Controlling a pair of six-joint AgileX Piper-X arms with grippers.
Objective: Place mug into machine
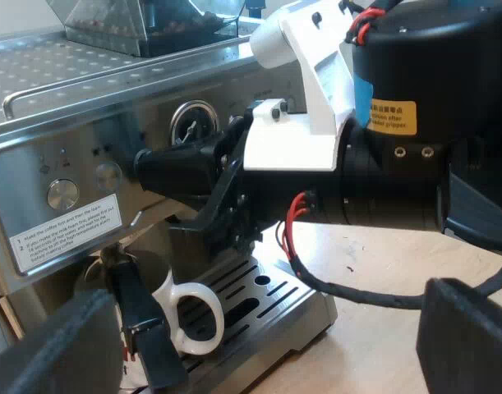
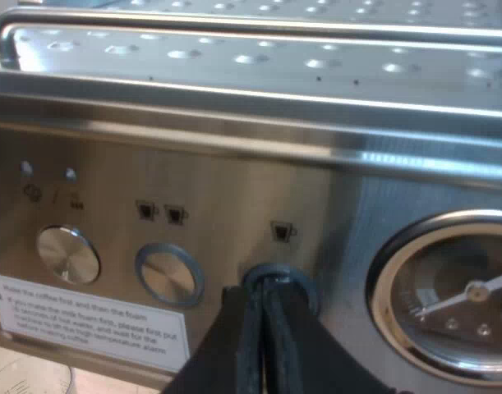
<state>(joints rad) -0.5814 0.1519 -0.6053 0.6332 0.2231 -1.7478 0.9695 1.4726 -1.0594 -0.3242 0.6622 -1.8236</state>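
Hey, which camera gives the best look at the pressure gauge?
The right wrist view: the gauge is close there, with dial and needle plain, though not whole. In the left wrist view the gauge sits farther off on the machine, its lower part hidden behind the right gripper.

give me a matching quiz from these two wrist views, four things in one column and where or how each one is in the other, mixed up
Things:
1. mug
2. bean hopper
3. right gripper
4. left gripper

Place or state:
a. on top of the machine
b. fingers together, tips at a round button on the front panel
c. standing on the drip tray
d. fingers wide apart, facing the machine's front

Pairs: 1-c, 2-a, 3-b, 4-d
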